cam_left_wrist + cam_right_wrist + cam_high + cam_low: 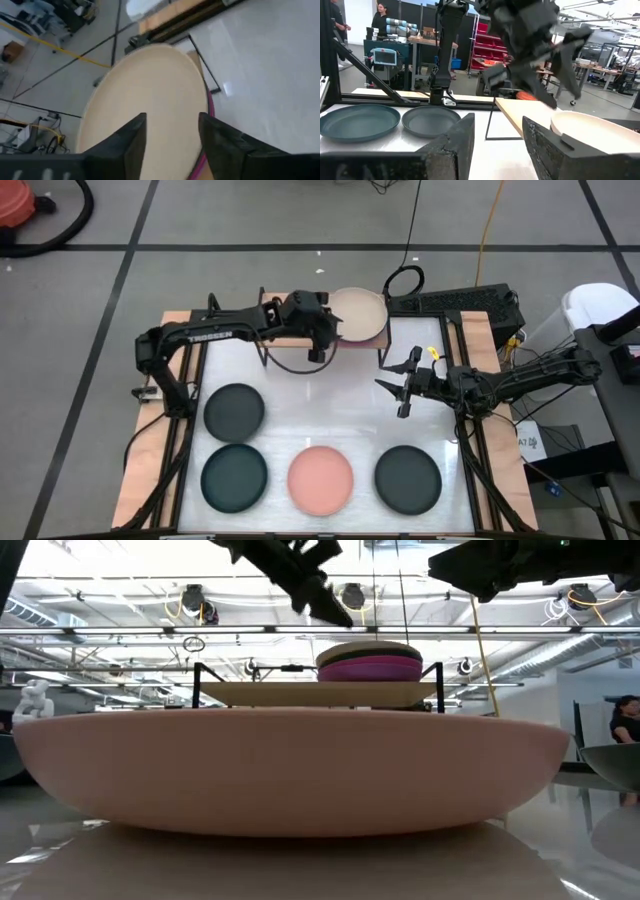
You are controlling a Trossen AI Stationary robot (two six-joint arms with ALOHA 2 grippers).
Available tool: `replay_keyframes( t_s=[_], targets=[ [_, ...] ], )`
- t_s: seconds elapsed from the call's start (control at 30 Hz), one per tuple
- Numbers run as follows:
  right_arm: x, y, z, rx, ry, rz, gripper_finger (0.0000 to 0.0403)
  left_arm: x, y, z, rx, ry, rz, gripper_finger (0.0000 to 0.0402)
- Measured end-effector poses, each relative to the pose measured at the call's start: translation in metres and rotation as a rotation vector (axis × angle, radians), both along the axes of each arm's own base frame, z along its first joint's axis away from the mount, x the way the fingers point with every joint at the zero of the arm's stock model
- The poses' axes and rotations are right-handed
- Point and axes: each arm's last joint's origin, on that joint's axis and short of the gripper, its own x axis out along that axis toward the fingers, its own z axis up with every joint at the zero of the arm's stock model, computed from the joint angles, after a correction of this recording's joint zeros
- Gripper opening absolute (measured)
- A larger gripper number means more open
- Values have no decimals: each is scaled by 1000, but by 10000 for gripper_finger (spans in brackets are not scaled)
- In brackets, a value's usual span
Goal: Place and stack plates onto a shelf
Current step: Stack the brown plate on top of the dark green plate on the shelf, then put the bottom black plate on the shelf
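So the beige plate (358, 313) is sitting on top of a stack at the right end of the shelf (320, 693), with a dark plate right under it and a magenta one below that in the low view. Left gripper (322, 340) hangs just beside that stack, over the shelf, fingers (131, 137) spread apart and nothing between them, the beige plate right below in its wrist view. Four more plates are on the white table (330, 395): two dark ones (234, 409) (235, 477) on the left, a salmon pink plate (321, 479) front middle, another dark one (408, 478) to the right. Right gripper (403, 388) hovers over the table right of the shelf, open and empty.
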Motion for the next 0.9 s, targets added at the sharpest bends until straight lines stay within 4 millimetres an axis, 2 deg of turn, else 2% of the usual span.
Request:
replay_keyframes(
  t_s=[0.13,0.33,0.47,0.57,0.7,0.9],
  targets=[
    [0,0,-1,-1,6,-1,146,-14,-13,21,-32,-43,14,209],
    [0,0,-3,0,28,-2,146,-42,-38,61,-145,-171,39,213],
    [0,0,-5,1,49,-2,146,-52,-54,71,-210,-200,34,213],
    [0,0,-5,3,51,-1,146,-48,-66,64,-241,-240,9,207],
    [0,0,-6,6,62,-1,146,-40,-87,42,-262,-301,-52,174],
    [0,0,-9,16,83,-1,146,-42,-101,-10,-332,-344,-68,127]
  ],
)
